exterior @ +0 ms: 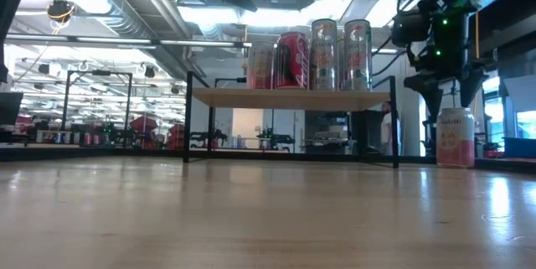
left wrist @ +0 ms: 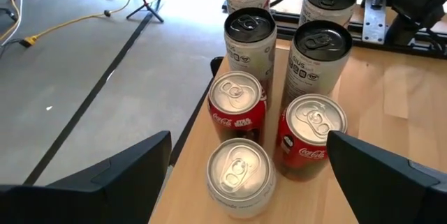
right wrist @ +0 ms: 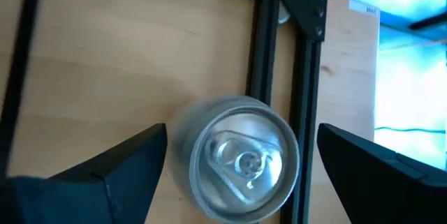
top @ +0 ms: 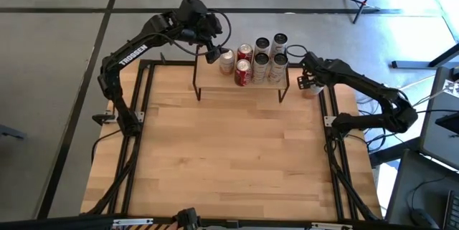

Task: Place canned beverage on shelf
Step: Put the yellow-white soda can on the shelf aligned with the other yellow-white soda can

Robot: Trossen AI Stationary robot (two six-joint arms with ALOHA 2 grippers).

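Note:
The shelf, a low light-wood board on thin black legs, stands at the table's far edge and also shows in the low view. On it stand two red cola cans, several tall white-and-black cans and a short pale can. My left gripper is open just above the pale can at the shelf's left end, its fingers on either side without touching. A pale pink-and-white can stands upright on the table right of the shelf. My right gripper is open above this can, its fingers apart from it.
Black rails run along the table's left and right sides; the pink-and-white can stands close to the right rail. The wide tabletop lies in front of the shelf. Beyond the far edge is grey floor with cables and stands.

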